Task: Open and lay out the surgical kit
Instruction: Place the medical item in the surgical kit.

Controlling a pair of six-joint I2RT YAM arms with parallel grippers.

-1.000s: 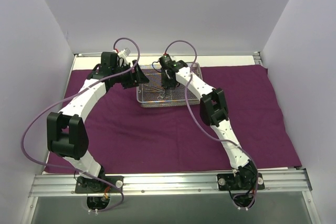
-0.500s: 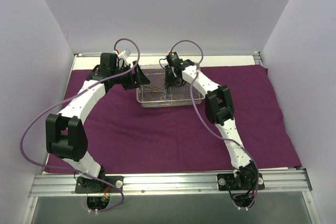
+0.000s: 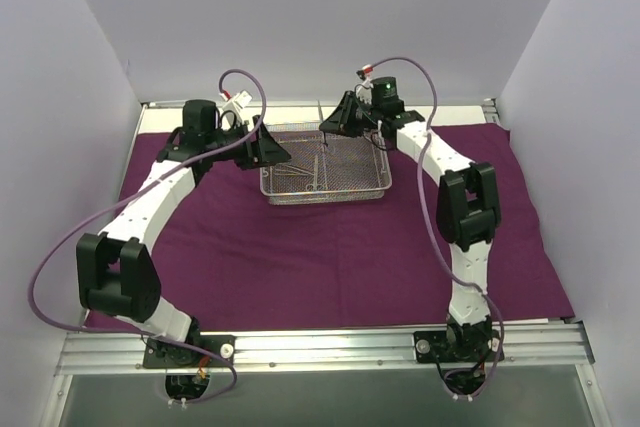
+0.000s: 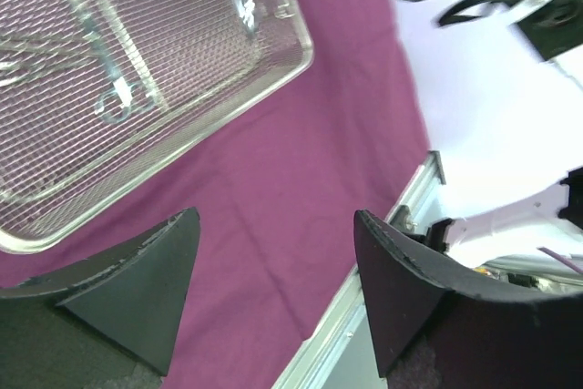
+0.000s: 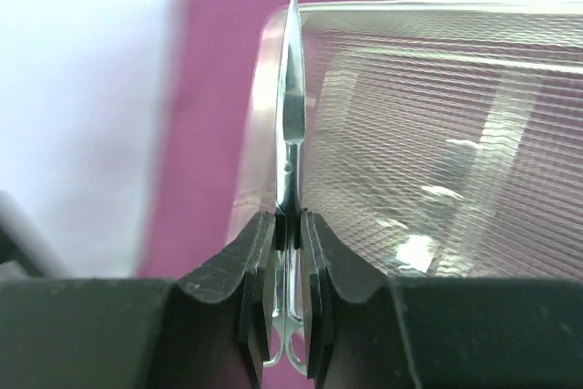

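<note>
Right gripper (image 5: pixel 289 221) clenched on slim scissors (image 5: pixel 290 116), held over far edge of wire-mesh tray (image 3: pixel 325 198). Left gripper (image 4: pixel 273 218) released, jaws wide, above purple cloth (image 3: pixel 300 267) beside tray's left end. More instruments (image 4: pixel 114 102) lie in tray.

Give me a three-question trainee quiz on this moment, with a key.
1. True or false: the left gripper is open and holds nothing.
2. The right gripper is shut on: A) nothing B) a scissor-like instrument C) a gauze roll.
3. Fill in: the other instruments lie in the ___.
Key: 1 true; 2 B; 3 wire-mesh tray.
</note>
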